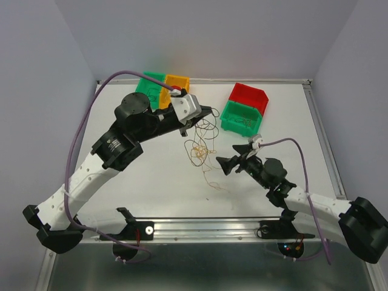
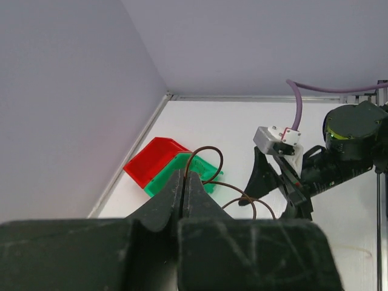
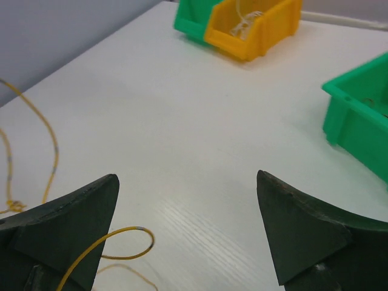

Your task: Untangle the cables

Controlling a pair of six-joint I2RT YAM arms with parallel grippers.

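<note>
The left arm (image 1: 121, 142) reaches from the near-left corner toward the middle of the far edge. The left gripper (image 2: 184, 182) is pinched tight on a dark cable (image 2: 206, 147) looping from the cables (image 1: 202, 150) (a loose tangle mid-table). The right arm (image 1: 303, 197) angles in from the near-right corner. The right gripper (image 3: 187, 182) gapes wide beside the tangle, holding nothing. The table (image 1: 139, 194) is white, the walls (image 1: 36, 91) pale grey.
</note>
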